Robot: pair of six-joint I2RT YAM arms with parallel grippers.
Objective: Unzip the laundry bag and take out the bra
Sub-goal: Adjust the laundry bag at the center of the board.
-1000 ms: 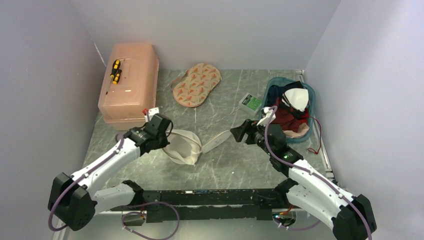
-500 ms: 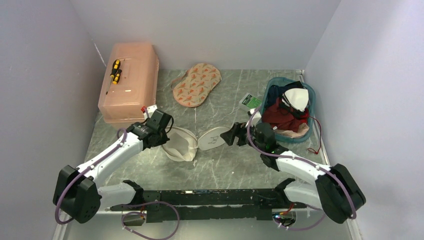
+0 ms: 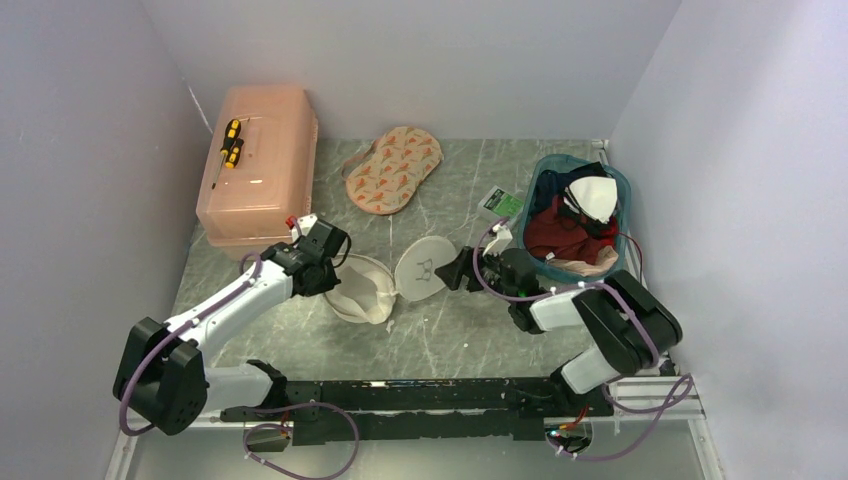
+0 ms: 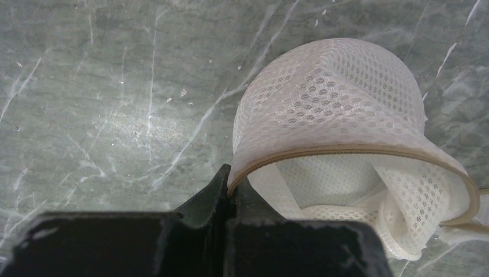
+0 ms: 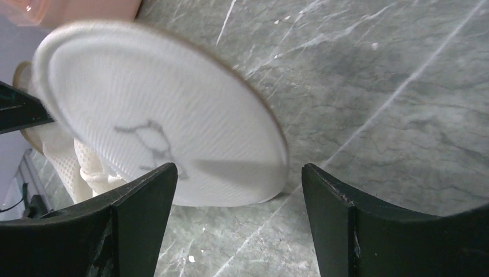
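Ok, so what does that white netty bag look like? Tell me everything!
The laundry bag is white honeycomb mesh with a cream zipper rim, slumped on the marbled table. It is unzipped: its round flat lid, with a bra drawing, is flopped open. The left end effector pinches the rim; the right end effector is open by the lid. Only mesh shows inside.

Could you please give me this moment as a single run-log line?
laundry bag: unzipped, lid open | left gripper: shut on bag rim | right gripper: open by lid, empty | bra: none seen in bag
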